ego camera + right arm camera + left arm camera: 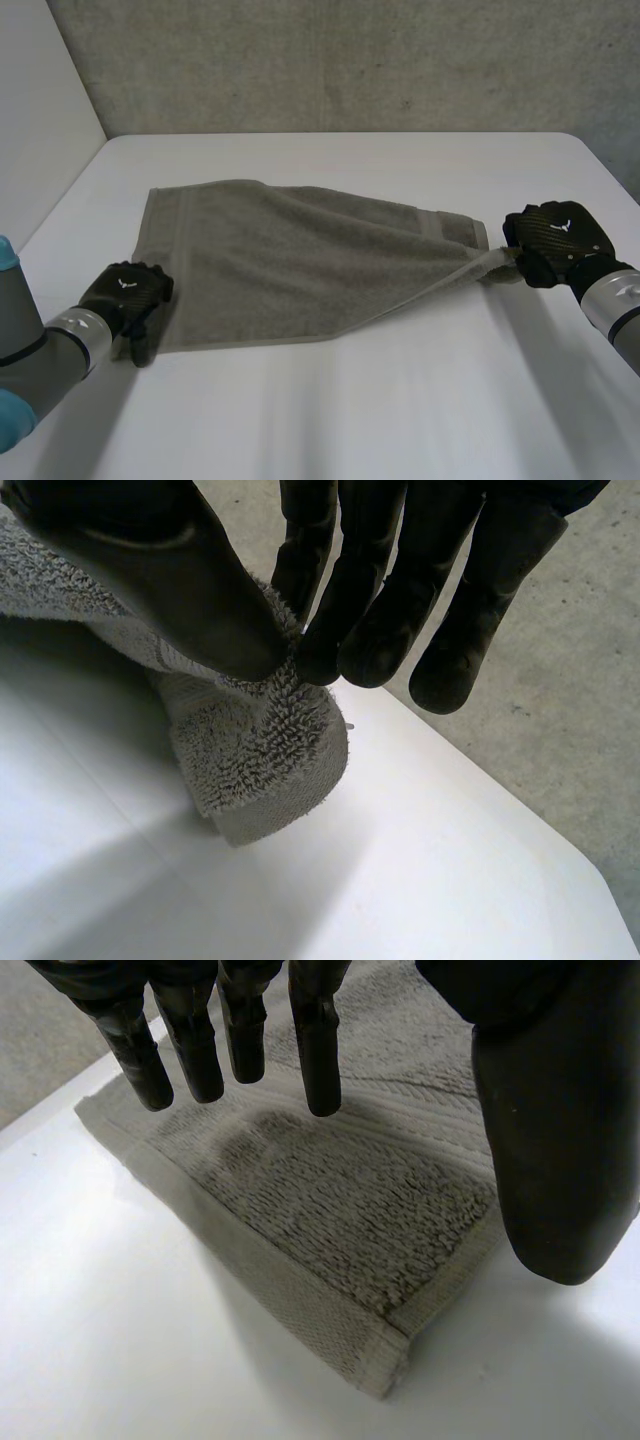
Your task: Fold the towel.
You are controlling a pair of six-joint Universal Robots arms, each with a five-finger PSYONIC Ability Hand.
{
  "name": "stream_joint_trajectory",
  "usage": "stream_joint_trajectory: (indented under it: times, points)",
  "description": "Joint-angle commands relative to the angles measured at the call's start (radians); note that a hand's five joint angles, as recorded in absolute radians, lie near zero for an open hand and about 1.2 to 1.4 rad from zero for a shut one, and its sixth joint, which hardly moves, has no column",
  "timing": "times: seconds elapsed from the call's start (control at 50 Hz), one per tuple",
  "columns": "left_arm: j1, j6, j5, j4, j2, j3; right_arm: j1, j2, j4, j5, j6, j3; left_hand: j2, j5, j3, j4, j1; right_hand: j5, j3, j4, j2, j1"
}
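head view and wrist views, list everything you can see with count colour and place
towel: 1, grey-brown, spread on the table between the two hands, its right end gathered to a point
table: 1, white, under the towel
wall: 1, grey concrete, behind the table
arms: 2, grey, at the table's near left and near right
left hand: 1, black, at the towel's near left corner, fingers straight
right hand: 1, black, pinching the towel's right corner between thumb and fingers
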Motion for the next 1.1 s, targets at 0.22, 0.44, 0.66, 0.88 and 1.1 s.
stream_joint_trajectory:
  times: [0.22,0.44,0.66,0.88,1.1]
  points:
    - [0.017,-0.014,-0.044,0.075,-0.034,0.025,0.002,0.0,0.0,-0.001,0.0,0.004,-0.046,-0.02,-0.051,-0.056,-0.056,0.068,0.051,0.054,0.054,0.075]
    - [0.02,-0.015,-0.048,0.115,-0.071,0.047,0.002,0.001,0.0,0.001,0.0,0.007,-0.043,-0.017,-0.048,-0.053,-0.053,0.068,0.051,0.054,0.054,0.075]
    - [0.02,-0.015,-0.048,0.115,-0.08,0.059,0.003,0.0,0.0,0.001,0.0,0.008,-0.02,0.006,-0.025,-0.03,-0.03,0.068,0.051,0.054,0.054,0.075]
    - [0.023,-0.051,-0.048,0.115,-0.077,0.07,0.003,0.0,0.0,0.001,-0.002,0.008,0.265,0.29,0.26,0.255,0.255,0.068,0.051,0.054,0.054,0.075]
    - [0.026,-0.072,-0.048,0.115,-0.074,0.071,0.003,0.001,0.0,0.001,-0.002,0.008,0.347,0.373,0.342,0.337,0.337,0.068,0.051,0.054,0.054,0.075]
